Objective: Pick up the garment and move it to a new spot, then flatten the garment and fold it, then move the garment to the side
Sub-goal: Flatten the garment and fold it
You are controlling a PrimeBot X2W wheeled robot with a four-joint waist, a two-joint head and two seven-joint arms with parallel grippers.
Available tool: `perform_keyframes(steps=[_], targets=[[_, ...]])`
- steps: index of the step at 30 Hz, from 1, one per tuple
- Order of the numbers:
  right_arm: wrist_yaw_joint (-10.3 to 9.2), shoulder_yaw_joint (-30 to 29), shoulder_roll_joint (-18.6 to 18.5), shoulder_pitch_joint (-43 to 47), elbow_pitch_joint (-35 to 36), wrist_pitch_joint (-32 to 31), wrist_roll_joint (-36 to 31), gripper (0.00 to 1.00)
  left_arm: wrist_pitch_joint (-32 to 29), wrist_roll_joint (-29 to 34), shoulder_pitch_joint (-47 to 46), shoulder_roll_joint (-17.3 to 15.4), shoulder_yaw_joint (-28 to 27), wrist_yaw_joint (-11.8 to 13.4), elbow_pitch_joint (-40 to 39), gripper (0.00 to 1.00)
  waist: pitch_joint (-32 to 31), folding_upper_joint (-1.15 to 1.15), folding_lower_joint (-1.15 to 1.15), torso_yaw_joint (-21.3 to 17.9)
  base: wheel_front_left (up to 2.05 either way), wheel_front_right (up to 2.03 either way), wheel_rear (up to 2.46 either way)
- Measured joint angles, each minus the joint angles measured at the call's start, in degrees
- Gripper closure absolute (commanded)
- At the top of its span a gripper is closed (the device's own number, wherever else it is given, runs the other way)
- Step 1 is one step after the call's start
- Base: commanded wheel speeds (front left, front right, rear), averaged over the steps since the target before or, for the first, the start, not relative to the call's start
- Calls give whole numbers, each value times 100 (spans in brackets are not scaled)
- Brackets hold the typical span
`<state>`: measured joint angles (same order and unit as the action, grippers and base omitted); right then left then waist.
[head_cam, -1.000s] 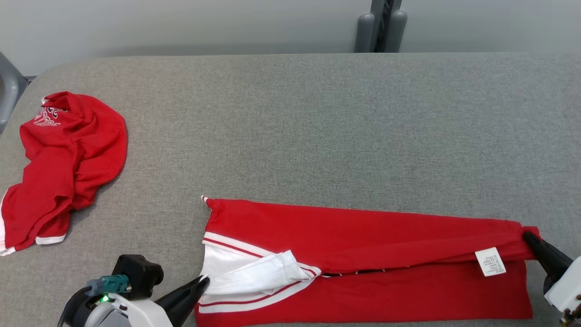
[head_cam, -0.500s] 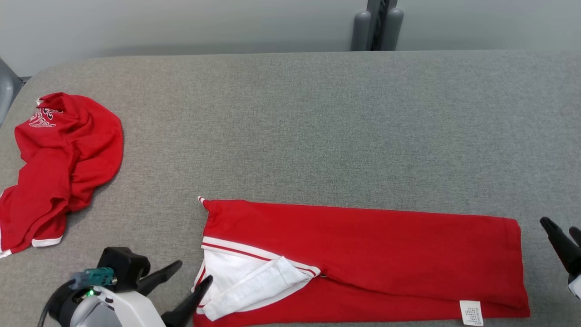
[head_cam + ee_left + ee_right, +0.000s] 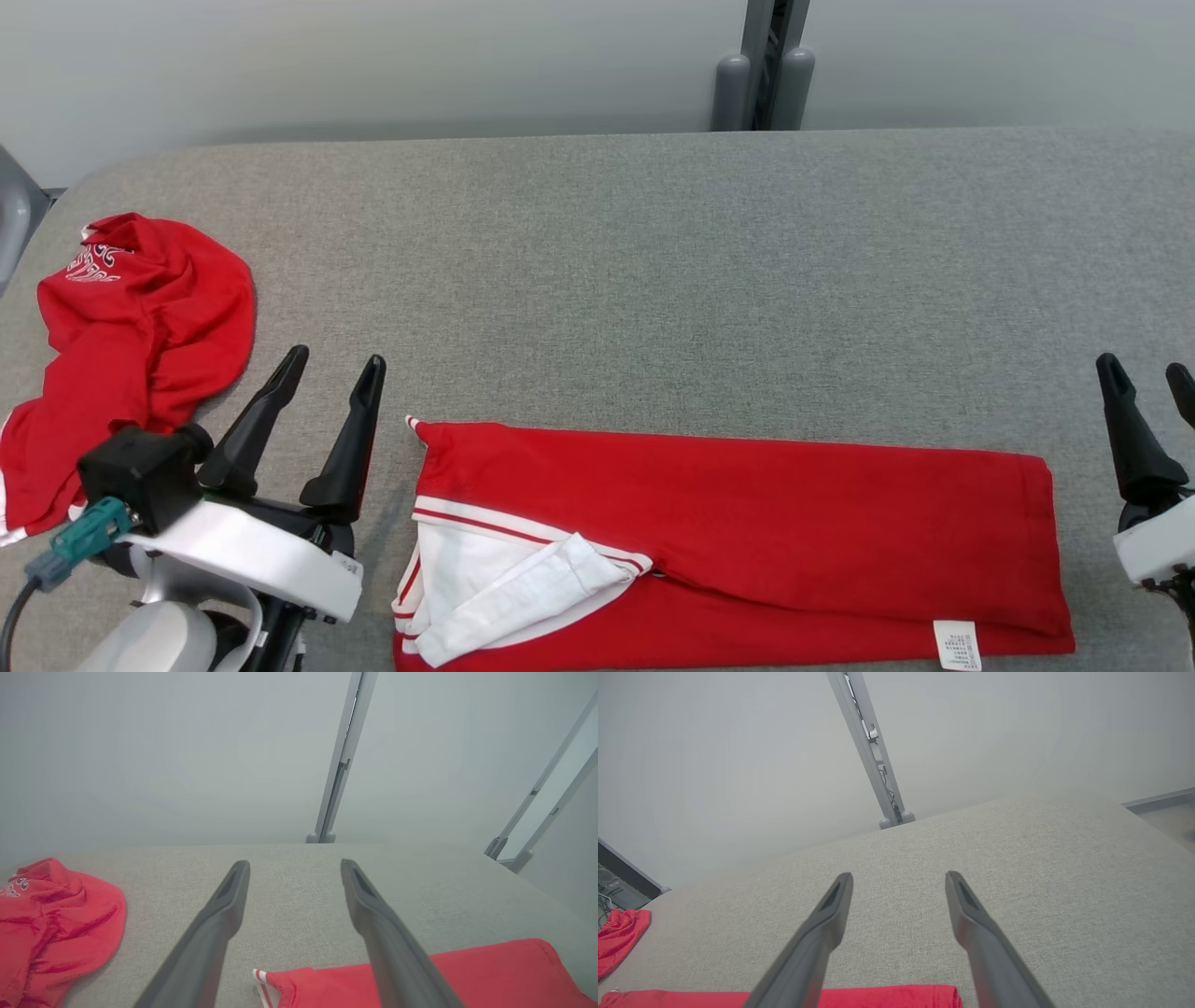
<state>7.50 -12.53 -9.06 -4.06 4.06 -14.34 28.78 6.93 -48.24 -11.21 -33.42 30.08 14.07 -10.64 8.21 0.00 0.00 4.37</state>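
Release of both ends is noted: a second ago the garment (image 3: 747, 523) was pinched at its left end by the left gripper (image 3: 336, 357) and at its right end by the right gripper (image 3: 1143, 364), with the upper layer drawn taut. Both holds have since been given up and the layer has settled flat. The label (image 3: 957, 644), then seen on top near the right end, is now found at the near right corner. Some shift of the head view is also noted and is not counted as movement of the cloth.

Both pairs of jaws are seen wide apart, with nothing held between them.

A lengthwise fold is judged to be laid. A further fold and the move to the side are judged outstanding.

The garment lies as a long band along the near edge of the table (image 3: 653, 280), from left of centre to the right. The left gripper is found just left of the band's left end, apart from it. The right gripper is found just beyond the right end, likewise apart. A red heap (image 3: 140, 308) lies at the far left, clear of both
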Motion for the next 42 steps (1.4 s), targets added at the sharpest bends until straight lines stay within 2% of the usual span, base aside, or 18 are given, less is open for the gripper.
perform_keyframes(steps=[6,11,13,18,32,42], targets=[[0,353,-98,157,-498,1042,-209,0,694,43,24,554,-182,-194,498,0,-55,0,0,-43,0,0,0],[0,433,-25,261,-1007,1611,-179,0,790,204,183,1055,-376,-425,837,0,-107,0,0,-62,0,0,0],[0,519,-122,332,-1258,1750,-318,0,797,385,231,1202,-439,-511,977,0,-103,0,0,-57,0,0,0],[0,556,-100,337,-1744,2000,-241,0,799,755,307,1545,-612,-775,1237,0,-57,0,0,-49,0,0,0],[0,810,-57,73,-2941,2031,26,0,805,1316,282,1919,-934,-1288,1768,0,55,0,0,-7,0,0,0],[0,1140,-97,-195,-3589,1957,193,0,805,1446,252,1973,-1042,-1451,1953,0,114,0,0,61,0,0,0]])
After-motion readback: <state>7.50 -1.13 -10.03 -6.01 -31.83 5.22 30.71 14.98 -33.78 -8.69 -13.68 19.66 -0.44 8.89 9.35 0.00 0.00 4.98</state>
